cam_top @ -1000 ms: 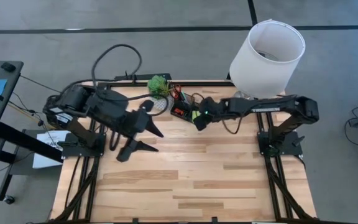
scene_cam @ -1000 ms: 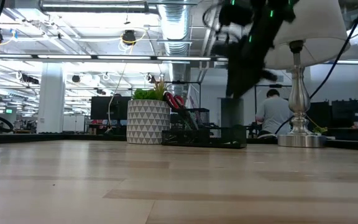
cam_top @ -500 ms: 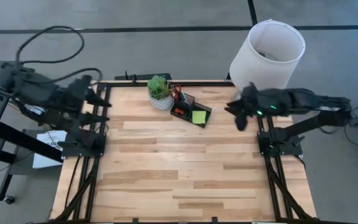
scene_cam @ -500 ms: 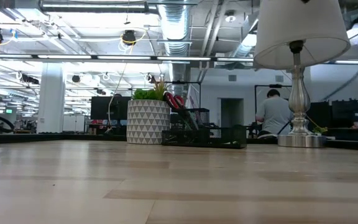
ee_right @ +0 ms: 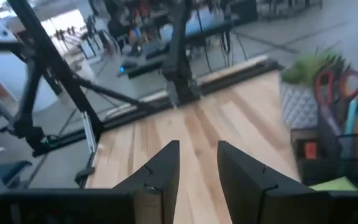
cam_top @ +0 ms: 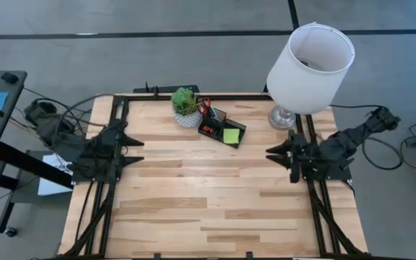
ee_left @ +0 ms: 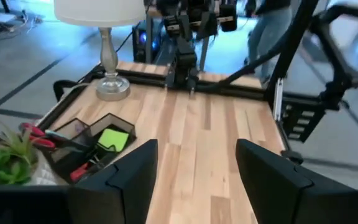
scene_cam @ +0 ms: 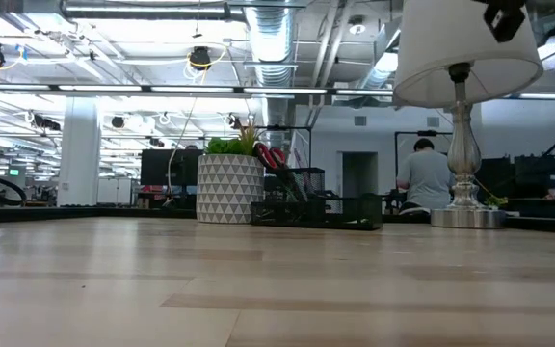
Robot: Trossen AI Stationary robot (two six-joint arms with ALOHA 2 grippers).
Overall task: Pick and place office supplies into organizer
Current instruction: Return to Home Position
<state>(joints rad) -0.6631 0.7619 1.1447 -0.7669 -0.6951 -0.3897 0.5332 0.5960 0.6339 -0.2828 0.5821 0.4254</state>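
The black organizer stands at the table's far middle. Its low tray holds the lime-green sticky-note pad and a small orange-red eraser. Red-handled scissors and a teal pen stand in its taller compartment. My left gripper is open over the table's left edge, its fingers pointing across the table with nothing between them. My right gripper is open over the right edge, facing the left one, with a narrow bare gap between its fingers. Both are far from the organizer.
A white patterned plant pot stands against the organizer's left side. A lamp with a big white shade and a silver foot stands at the far right corner. The near wooden table top is bare. A person sits in the room behind.
My right gripper has drawn back from above the organizer's tray to the table's right edge and turned level. My left gripper has pulled back from the middle of the table to the left edge. The sticky-note pad lies in the tray where the right gripper was.
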